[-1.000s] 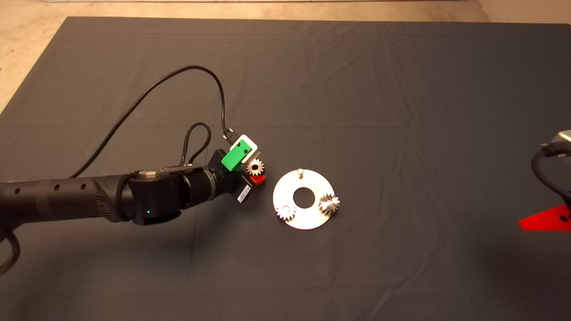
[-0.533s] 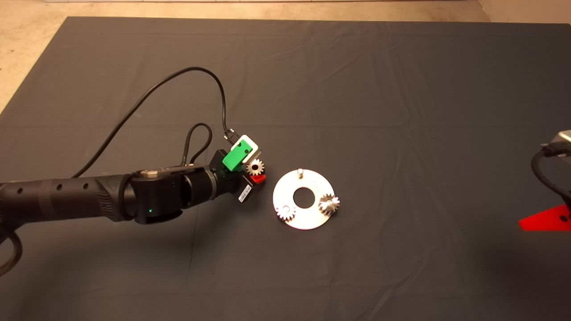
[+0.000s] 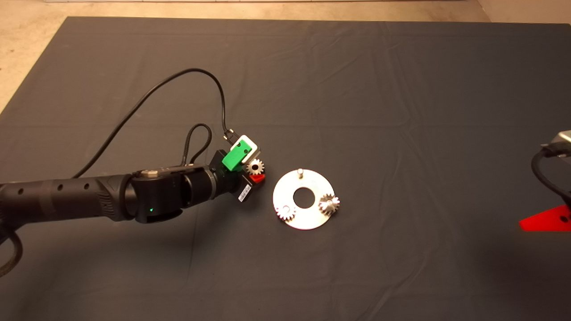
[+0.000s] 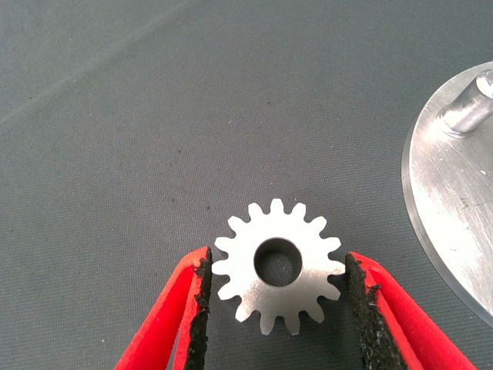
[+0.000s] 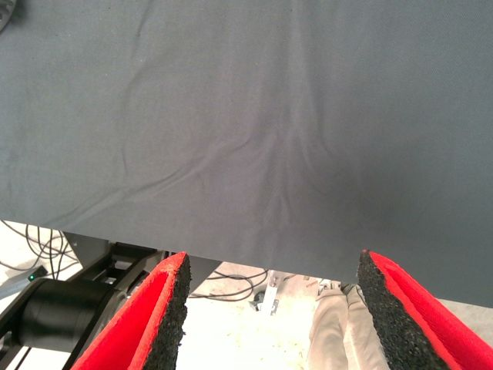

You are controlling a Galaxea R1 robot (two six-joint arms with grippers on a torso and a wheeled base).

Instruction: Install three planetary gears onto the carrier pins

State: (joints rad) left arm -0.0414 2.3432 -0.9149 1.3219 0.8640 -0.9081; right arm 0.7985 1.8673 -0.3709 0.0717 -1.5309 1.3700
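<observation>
Head view, item one: my left gripper (image 3: 255, 173), reaching in from the left over the dark mat (image 3: 401, 89), holds the third planetary gear (image 3: 255, 167) just beside the disc (image 3: 308, 218), not yet over it.

Item two, left wrist view: the gear (image 4: 278, 266) sits flat between the black pads (image 4: 362, 301), teeth touching both, bore clear and facing the camera. I read the jaws as clamped on it by the tooth tips only.

Item three: the disc carries three carrier pins. Two are occupied, one gear (image 3: 285, 212) at the near-left, one gear (image 3: 329, 204) at the near-right. The far pin (image 3: 300, 171) stands bare, and it is the pin nearest my gripper; it shows in the wrist view too (image 4: 470, 110).

Item four: right gripper (image 3: 546, 219) parked at the lower right edge, fingers spread wide and empty, mat edge and floor beyond.

Risks, as I judge them:
- Grip on tooth tips is thin; the gear may rotate or slip out during the carry.
- Bore slightly off the pin would make the gear cock or jam.
- A sideways push could slide the loose disc on the mat.
</observation>
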